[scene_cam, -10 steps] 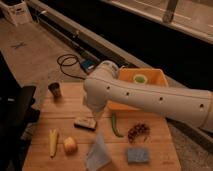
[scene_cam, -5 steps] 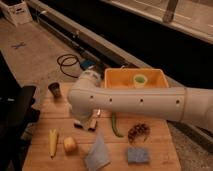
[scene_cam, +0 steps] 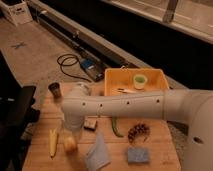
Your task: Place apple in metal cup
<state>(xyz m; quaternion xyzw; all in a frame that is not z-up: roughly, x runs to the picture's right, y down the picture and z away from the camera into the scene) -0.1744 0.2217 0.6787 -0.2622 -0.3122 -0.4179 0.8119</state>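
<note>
The apple point(scene_cam: 70, 144), small and yellow-orange, lies on the wooden table point(scene_cam: 160, 142) near its front left. My gripper point(scene_cam: 70, 134) hangs straight down from the white arm point(scene_cam: 125, 106) and is right over the apple, still well above its top. The metal cup point(scene_cam: 55, 90), small and dark grey, stands upright at the table's back left corner, well behind the gripper.
A yellow corn cob point(scene_cam: 53, 142) lies left of the apple. A small brown block point(scene_cam: 90, 123), a green pod point(scene_cam: 116, 127), a brown cluster point(scene_cam: 138, 132), a blue sponge point(scene_cam: 137, 155) and a grey cloth point(scene_cam: 97, 153) lie to the right. A yellow bin point(scene_cam: 155, 75) holds a light green cup point(scene_cam: 140, 80).
The arm has swung left and towards the front of the table. The gripper has moved from near the brown block to over the apple. The objects have not moved.
</note>
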